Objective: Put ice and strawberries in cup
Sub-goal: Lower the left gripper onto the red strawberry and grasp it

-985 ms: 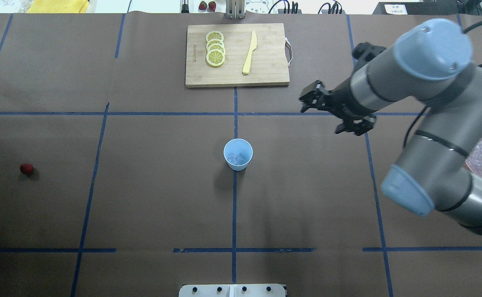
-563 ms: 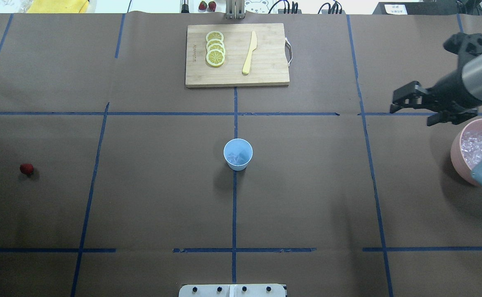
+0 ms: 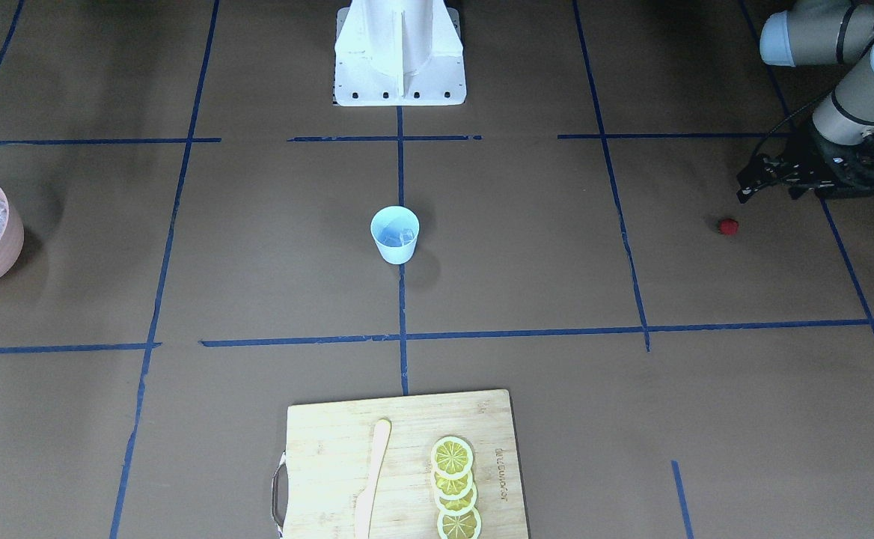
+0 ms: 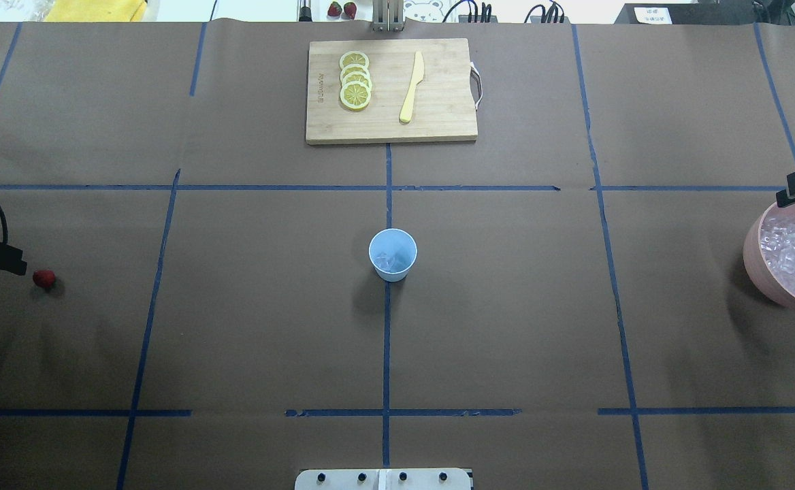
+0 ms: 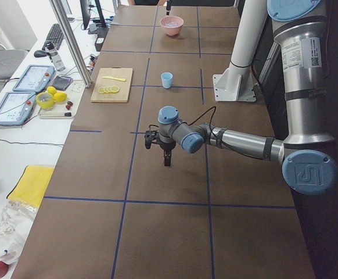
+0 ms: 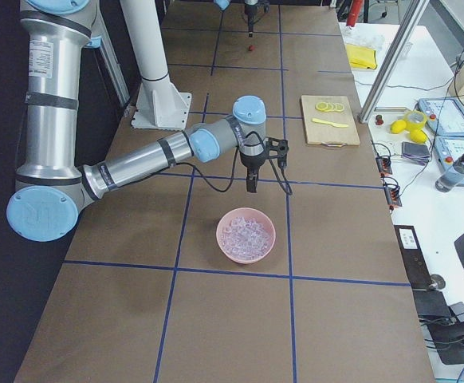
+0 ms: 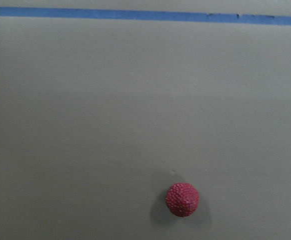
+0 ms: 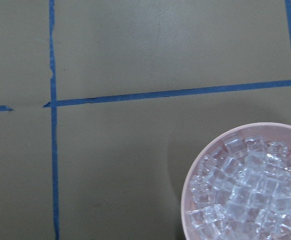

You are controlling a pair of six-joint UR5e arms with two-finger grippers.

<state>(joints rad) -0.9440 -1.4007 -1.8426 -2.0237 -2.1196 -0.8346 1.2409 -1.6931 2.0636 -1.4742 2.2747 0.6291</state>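
- Far right of the cup (image 4: pixel 393 255), by the bowl (image 4: pixel 755 267), the right gripper (image 6: pixel 252 184) is now withdrawn; ice (image 4: pixel 391 259) is seen in the cup, so that step is judged done.
- Far left of the cup, the strawberry (image 4: pixel 43 278) is now neared by the left gripper (image 4: pixel 9 262).
- Neither gripper's spread can be told.
- The cup is stood upright, long axis vertical, mouth up.

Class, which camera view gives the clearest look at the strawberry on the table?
The left wrist-mounted view: the strawberry is close, unobstructed, its bumpy skin visible. Overhead and front-facing views show a small red dot; exterior right a distant speck; the right wrist view misses it.
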